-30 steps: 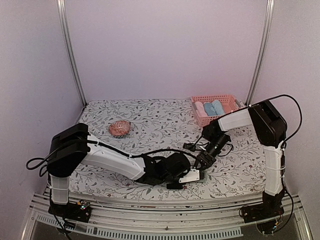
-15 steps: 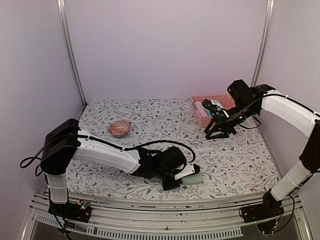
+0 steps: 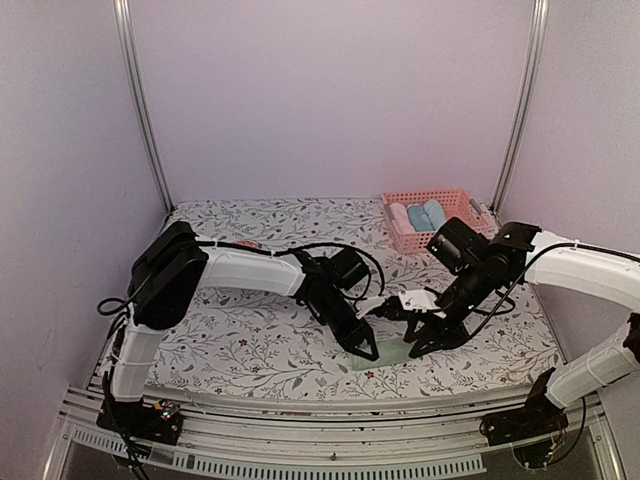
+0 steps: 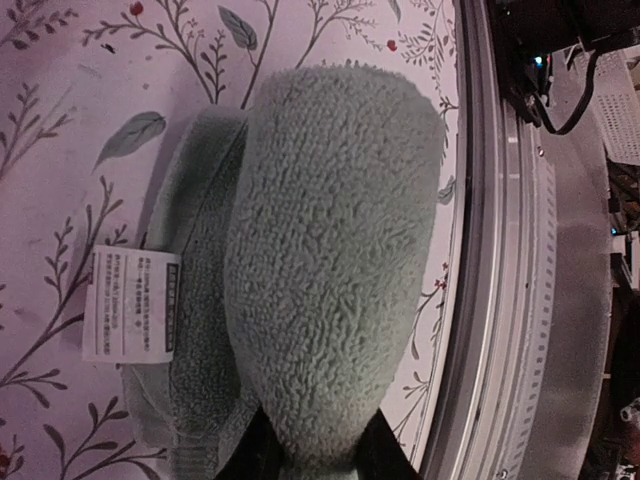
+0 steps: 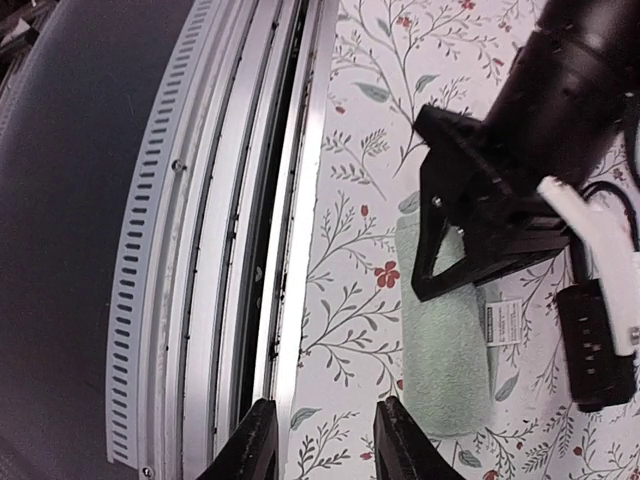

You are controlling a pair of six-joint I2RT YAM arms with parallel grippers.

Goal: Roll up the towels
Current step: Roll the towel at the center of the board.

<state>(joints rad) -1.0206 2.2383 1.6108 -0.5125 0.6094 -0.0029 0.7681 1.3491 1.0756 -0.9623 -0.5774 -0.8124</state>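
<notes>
Pale lilac walls on three sides, metal uprights (image 3: 140, 110) in the far corners. Table (image 3: 250, 330) covered with white cloth printed in grey-green sprigs and small red berries. Ribbed metal rail (image 5: 270, 200) along the near edge. Pink plastic lattice basket (image 3: 440, 198) at far right, holding three rolled towels (image 3: 420, 217) side by side, one pale and two light blue.

Sage green towel (image 4: 330, 250): looped terry, nubbly and soft. Formed into a fat rounded roll, blunt at the free end, narrowed at the gripped end. Flatter fold of the same cloth beside the roll on the side away from the rail, carrying a white printed care label (image 4: 130, 303). Located close to the near edge, right of centre, between the two grippers. Long axis parallel with the rail, so left-right across the table; free end pointing away from the left gripper (image 3: 367, 347).

Left gripper: black fingers (image 4: 250, 455) clenched on the narrow end of the roll, cloth squeezed between them.

Right gripper (image 5: 325, 440): jaws parted moderately, nothing between them, only rail and table edge seen through the gap. Hanging well above the towel, not touching it as far as visible.
</notes>
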